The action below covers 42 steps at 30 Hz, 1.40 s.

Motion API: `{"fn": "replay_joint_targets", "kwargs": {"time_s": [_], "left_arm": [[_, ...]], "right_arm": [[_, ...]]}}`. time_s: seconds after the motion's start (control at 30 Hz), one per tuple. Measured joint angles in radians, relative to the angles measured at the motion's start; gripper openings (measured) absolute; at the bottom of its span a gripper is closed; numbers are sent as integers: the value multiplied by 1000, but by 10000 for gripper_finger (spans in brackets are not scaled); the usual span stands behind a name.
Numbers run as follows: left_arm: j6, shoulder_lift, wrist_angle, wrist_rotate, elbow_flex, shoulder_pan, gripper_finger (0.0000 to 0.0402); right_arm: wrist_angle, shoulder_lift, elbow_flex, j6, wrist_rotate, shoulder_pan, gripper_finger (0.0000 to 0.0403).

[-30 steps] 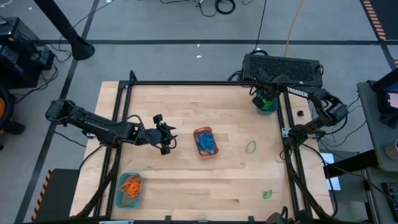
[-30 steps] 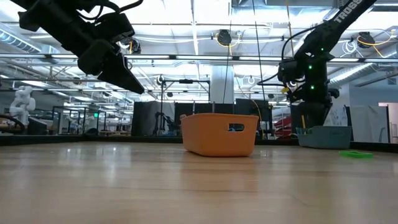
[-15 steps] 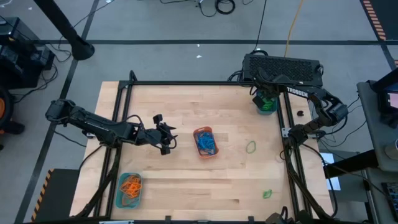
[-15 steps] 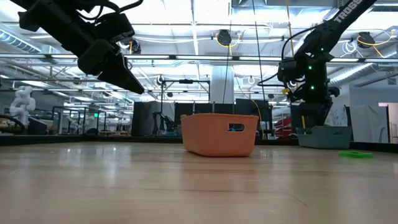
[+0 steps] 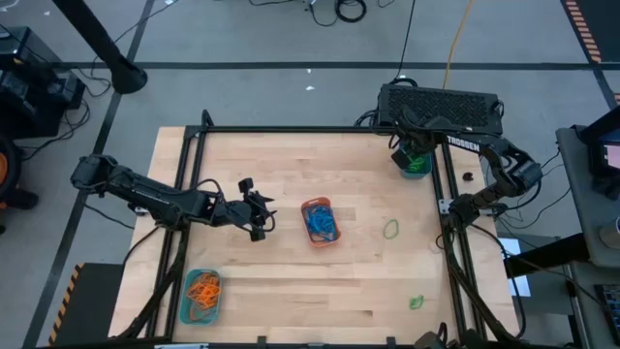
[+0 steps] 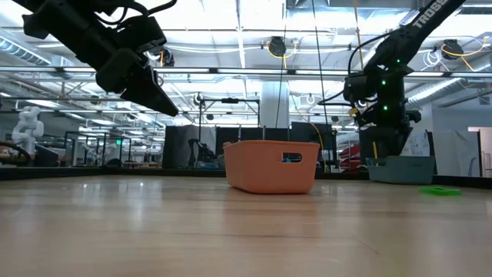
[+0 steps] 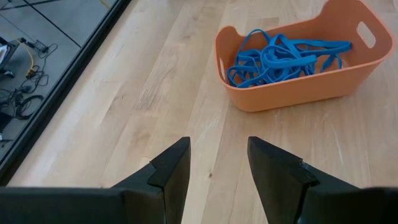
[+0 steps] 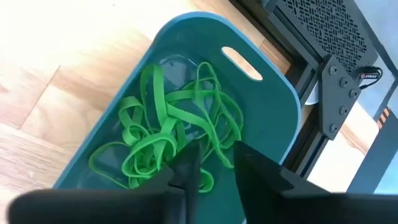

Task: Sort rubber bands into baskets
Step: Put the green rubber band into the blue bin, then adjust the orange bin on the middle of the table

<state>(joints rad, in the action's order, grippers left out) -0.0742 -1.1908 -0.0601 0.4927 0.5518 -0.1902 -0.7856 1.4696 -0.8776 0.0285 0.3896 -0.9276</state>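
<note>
My right gripper (image 8: 214, 155) hangs open over the teal basket (image 8: 273, 112) at the table's far right corner (image 5: 415, 161). Its fingertips stand just above the heap of green rubber bands (image 8: 161, 137) lying on the basket's floor. My left gripper (image 7: 217, 149) is open and empty above bare wood, left of the orange basket (image 5: 320, 221), which holds blue rubber bands (image 7: 283, 56). A second teal basket (image 5: 201, 296) near the front left holds orange bands. Two loose green bands (image 5: 391, 229) (image 5: 418, 302) lie flat on the table's right half.
A black metal frame (image 5: 291, 129) runs around the table. A black perforated box (image 5: 441, 109) sits just beyond the far right corner, close behind the teal basket. Bare wood lies between the baskets and along the near edge.
</note>
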Motion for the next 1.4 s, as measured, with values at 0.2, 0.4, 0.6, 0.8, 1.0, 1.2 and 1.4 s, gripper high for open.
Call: {"fn": "replay_joint_targets", "kwargs": {"time_s": [0.2, 0.4, 0.6, 0.8, 1.0, 1.2, 1.4], "left_arm": [[0, 0, 0, 0, 0, 0, 169], [0, 0, 0, 0, 0, 0, 169], [-20, 0, 1, 0, 0, 0, 169], [-26, 0, 1, 0, 0, 0, 169], [-26, 0, 12, 0, 0, 0, 169], [-10, -10, 138, -130, 0, 0, 169], [116, -119, 448, -307, 0, -16, 169]], "right_arm": [[-16, 0, 0, -4, -21, 0, 120], [-88, -16, 0, 2, -402, 11, 119], [-105, -69, 0, -23, -594, 104, 108], [-79, -157, 0, 16, -504, 189, 96], [-79, -224, 0, 15, -470, 245, 86], [-76, -236, 0, 64, -519, 428, 84], [44, -216, 0, 199, -499, 700, 84]]}}
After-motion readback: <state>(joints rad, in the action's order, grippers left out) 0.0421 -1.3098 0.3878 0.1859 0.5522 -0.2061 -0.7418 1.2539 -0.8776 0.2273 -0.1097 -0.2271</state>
